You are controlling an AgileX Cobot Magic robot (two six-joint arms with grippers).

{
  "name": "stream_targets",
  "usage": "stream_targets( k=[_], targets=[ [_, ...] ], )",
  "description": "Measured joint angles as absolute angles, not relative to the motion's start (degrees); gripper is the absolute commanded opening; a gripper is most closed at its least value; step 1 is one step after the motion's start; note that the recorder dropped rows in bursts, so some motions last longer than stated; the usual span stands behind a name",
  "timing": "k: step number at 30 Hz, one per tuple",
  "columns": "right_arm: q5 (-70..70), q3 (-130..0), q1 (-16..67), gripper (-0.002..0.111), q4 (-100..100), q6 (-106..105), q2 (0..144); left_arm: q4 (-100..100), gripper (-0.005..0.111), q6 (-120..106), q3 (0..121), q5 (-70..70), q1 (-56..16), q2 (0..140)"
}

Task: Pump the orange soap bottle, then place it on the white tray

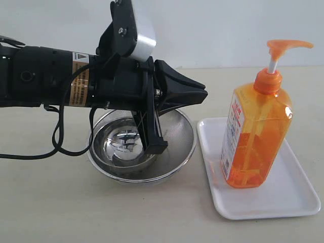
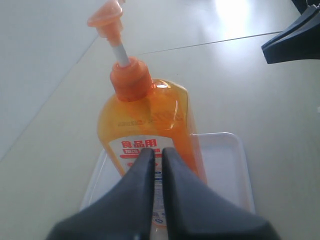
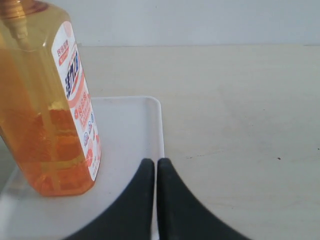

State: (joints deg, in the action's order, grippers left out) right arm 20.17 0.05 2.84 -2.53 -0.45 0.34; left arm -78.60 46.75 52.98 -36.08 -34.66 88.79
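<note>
- On the white tray (image 1: 298, 192), found the orange soap bottle (image 1: 255, 136) standing upright, untouched.
- Saw left gripper (image 2: 157, 156) with fingers pressed together on nothing, near the steel bowl (image 1: 177, 152); right gripper (image 3: 156, 167) likewise closed and empty.
- Judged it roughly half full, fairly heavy, smooth-walled, tippy under the tall pump (image 1: 288, 46).
- Best gripped across the flat body, mid-height.

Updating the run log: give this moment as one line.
bottle: upright on tray | left gripper: shut, empty | right gripper: shut, empty
</note>
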Motion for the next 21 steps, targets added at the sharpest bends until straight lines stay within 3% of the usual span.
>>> stream_targets(
  k=[14,21],
  targets=[
    [20.17,0.05,2.84,0.000,-2.53,-0.45,0.34,-78.60,0.005,46.75,52.94,-35.98,-34.66,87.77],
    [20.17,0.05,2.84,0.000,-2.61,0.00,0.34,-78.60,0.005,46.88,52.94,-34.57,-34.66,73.62]
  ],
)
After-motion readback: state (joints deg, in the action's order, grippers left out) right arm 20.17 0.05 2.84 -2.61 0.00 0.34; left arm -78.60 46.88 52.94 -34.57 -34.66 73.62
